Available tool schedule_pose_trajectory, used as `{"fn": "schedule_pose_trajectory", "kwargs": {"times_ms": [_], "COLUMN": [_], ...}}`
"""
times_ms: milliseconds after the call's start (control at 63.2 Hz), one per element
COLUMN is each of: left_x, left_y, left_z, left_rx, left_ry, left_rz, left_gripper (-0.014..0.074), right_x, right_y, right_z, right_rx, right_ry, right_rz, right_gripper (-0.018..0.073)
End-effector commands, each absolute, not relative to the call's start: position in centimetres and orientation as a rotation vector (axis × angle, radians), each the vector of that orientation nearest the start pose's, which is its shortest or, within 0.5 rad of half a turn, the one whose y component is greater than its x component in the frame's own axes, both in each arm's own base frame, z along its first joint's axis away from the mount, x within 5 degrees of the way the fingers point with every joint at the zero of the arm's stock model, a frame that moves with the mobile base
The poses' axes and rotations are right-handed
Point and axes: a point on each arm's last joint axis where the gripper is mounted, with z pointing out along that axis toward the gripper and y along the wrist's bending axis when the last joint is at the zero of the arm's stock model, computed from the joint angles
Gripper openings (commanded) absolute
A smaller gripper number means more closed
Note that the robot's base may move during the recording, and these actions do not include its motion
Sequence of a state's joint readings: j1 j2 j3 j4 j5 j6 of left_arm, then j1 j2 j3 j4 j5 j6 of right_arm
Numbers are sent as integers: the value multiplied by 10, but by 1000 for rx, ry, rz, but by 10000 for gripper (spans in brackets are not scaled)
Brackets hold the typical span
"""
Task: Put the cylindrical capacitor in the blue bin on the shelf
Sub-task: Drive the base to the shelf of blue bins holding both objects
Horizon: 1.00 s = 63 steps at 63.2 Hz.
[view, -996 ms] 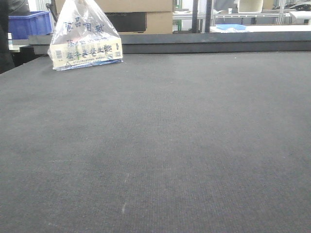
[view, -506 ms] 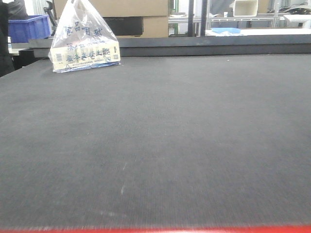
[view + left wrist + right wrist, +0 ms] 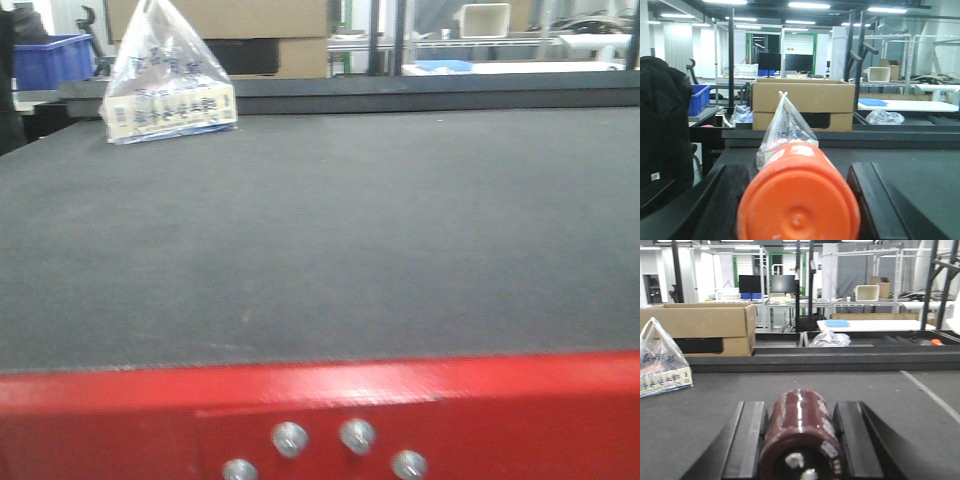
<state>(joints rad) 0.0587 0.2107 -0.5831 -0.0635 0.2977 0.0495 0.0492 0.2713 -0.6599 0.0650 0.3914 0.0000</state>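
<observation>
Exterior front-facing: dark mat (image 3: 330, 230) fills the frame, with a red frame rail (image 3: 320, 395) and its bolts along the near edge. A plastic bag (image 3: 170, 85) sits far left, a blue crate (image 3: 50, 58) left of the bag, cardboard boxes (image 3: 270, 30) behind it. Left wrist-mounted: the left gripper (image 3: 799, 197) pinches an orange cylinder (image 3: 799, 210) between black fingers (image 3: 722, 200), bag dead ahead. Right wrist-mounted: the right gripper (image 3: 801, 432) clamps the maroon cylindrical capacitor (image 3: 800, 420), terminals toward the camera, bag off left, metal racking (image 3: 900, 275) far beyond it under ceiling lights.
</observation>
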Motion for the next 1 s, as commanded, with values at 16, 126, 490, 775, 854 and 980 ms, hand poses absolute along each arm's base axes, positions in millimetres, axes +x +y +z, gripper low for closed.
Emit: {"fn": "schedule_pose_trajectory", "kwargs": {"times_ms": [16,126,490,775,854,980], "left_x": [35,35,35,35,35,35], "left_y": [0,0,0,0,0,0], "left_z": [368,368,368,368,368,368], "left_rx": [-37,-37,-37,-37,-37,-37], "left_ry": [1375,1375,1375,1375,1375,1375], "left_rz": [16,16,16,16,16,16], "left_gripper": [-111,-111,-111,-111,-111,-111], "right_x": [40,40,40,40,40,40], "right_y": [4,4,4,4,4,4], "right_z": [381,381,381,381,381,381], "right_rx": [-9,-9,-9,-9,-9,-9], "right_ry": [1448,1448,1448,1448,1448,1448], "right_rz": [92,92,92,92,92,92], "right_gripper": [-162,-162,-162,-162,-162,-162]}}
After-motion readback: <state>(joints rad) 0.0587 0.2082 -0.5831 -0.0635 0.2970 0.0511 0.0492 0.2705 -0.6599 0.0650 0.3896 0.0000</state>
